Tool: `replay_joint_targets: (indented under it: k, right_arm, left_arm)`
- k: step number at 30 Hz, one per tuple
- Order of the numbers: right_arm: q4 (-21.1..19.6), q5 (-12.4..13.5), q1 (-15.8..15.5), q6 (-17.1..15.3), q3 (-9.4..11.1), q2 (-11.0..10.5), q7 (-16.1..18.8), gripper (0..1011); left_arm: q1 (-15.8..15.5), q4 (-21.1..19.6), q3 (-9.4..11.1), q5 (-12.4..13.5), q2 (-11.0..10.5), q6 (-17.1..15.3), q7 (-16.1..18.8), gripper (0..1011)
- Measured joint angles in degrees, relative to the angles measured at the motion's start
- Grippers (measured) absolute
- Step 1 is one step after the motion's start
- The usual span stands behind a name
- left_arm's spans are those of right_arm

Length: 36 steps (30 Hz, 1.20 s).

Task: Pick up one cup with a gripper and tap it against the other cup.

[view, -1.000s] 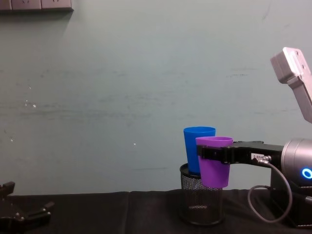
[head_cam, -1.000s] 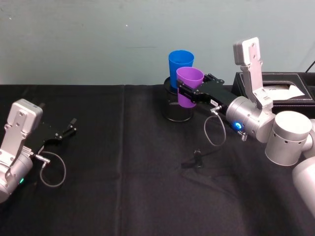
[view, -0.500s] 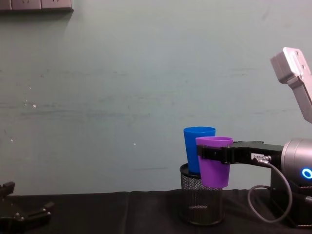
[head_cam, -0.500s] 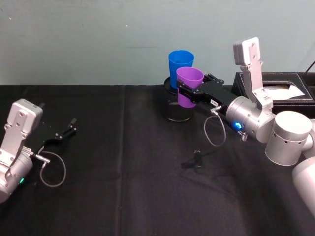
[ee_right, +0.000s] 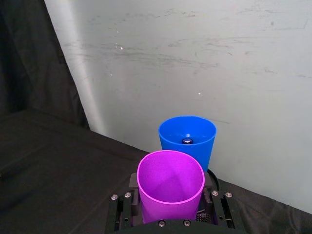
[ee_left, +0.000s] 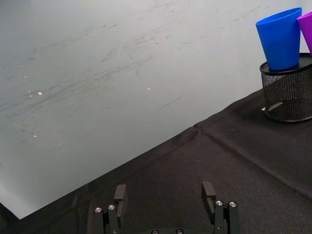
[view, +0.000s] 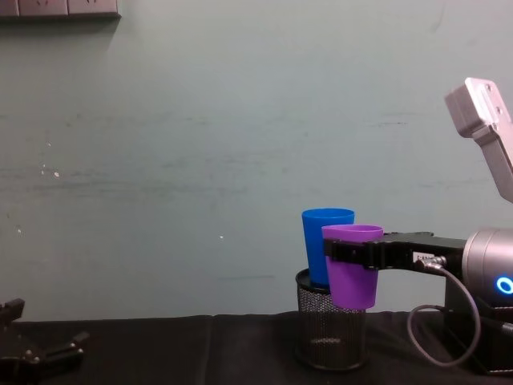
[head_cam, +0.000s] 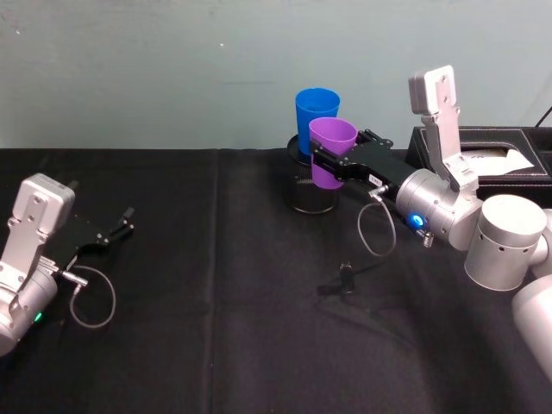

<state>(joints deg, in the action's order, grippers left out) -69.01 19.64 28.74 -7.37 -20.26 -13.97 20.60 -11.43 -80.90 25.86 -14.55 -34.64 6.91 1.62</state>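
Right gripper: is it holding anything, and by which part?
Yes: the right gripper holds the purple cup, upright, clamped around its mid-body below the rim.

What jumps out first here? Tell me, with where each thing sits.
The purple cup, clamped in the right gripper and held in the air at the table's far middle, draws the eye first. Right behind it the blue cup stands upright on an upturned black mesh pen holder. The left gripper rests open at the near left.
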Motion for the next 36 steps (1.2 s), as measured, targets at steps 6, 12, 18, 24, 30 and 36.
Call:
replay_joint_targets:
  k: [6, 12, 18, 24, 30, 36]
  right_arm:
    - [0.0, 0.0, 0.0, 0.0, 0.0, 0.0, 0.0, 726]
    - [0.0, 0.0, 0.0, 0.0, 0.0, 0.0, 0.0, 726]
    - [0.0, 0.0, 0.0, 0.0, 0.0, 0.0, 0.0, 726]
    - [0.0, 0.0, 0.0, 0.0, 0.0, 0.0, 0.0, 726]
    - [0.0, 0.0, 0.0, 0.0, 0.0, 0.0, 0.0, 726]
    - [0.0, 0.0, 0.0, 0.0, 0.0, 0.0, 0.0, 726]
  left_arm:
    - [0.0, 0.0, 0.0, 0.0, 0.0, 0.0, 0.0, 1000]
    - [0.0, 0.0, 0.0, 0.0, 0.0, 0.0, 0.0, 1000]
    - [0.0, 0.0, 0.0, 0.0, 0.0, 0.0, 0.0, 1000]
    - [0.0, 0.0, 0.0, 0.0, 0.0, 0.0, 0.0, 1000]
    - [0.0, 0.0, 0.0, 0.0, 0.0, 0.0, 0.0, 1000]
    - [0.0, 0.0, 0.0, 0.0, 0.0, 0.0, 0.0, 1000]
